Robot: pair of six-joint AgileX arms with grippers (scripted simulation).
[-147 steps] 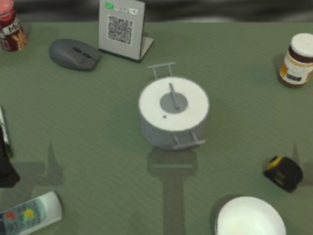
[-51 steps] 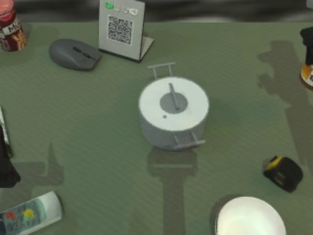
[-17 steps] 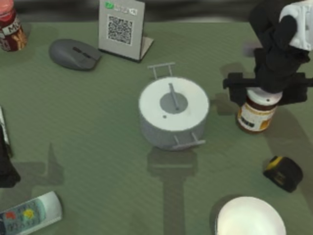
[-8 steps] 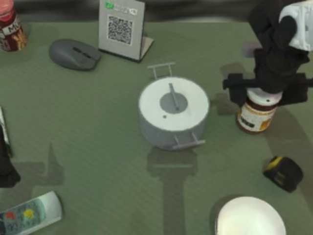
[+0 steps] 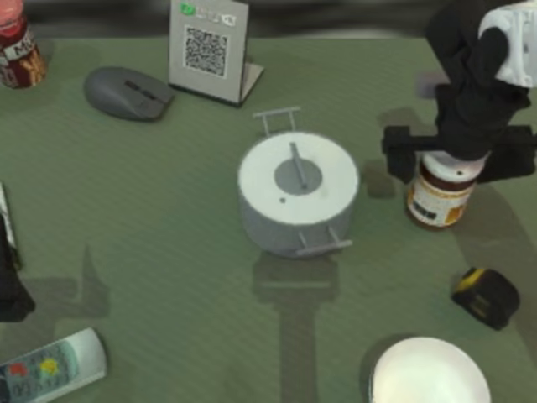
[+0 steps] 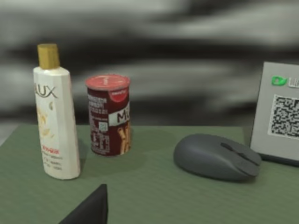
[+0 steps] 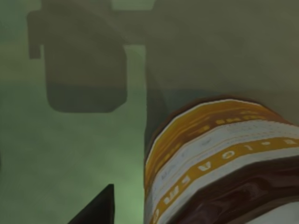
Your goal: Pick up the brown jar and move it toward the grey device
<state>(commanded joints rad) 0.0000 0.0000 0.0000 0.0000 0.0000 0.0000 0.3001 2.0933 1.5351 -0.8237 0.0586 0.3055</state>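
Observation:
The brown jar, with its white-and-yellow label, stands upright on the table just right of the grey device, a small gap between them. My right gripper hangs directly over the jar's lid, open. In the right wrist view the jar fills the near side, and one dark fingertip stands clear of its label with green table showing between. My left gripper is parked at the table's left edge, open and holding nothing.
A black-and-yellow tape measure and a white bowl lie at the front right. A grey mouse, a QR-code stand and a red-lidded jar sit at the back left. A remote lies at the front left.
The jar has come from the back right corner to beside the grey device. Over the last second it has stayed put, while the right gripper's fingers have spread slightly away from it.

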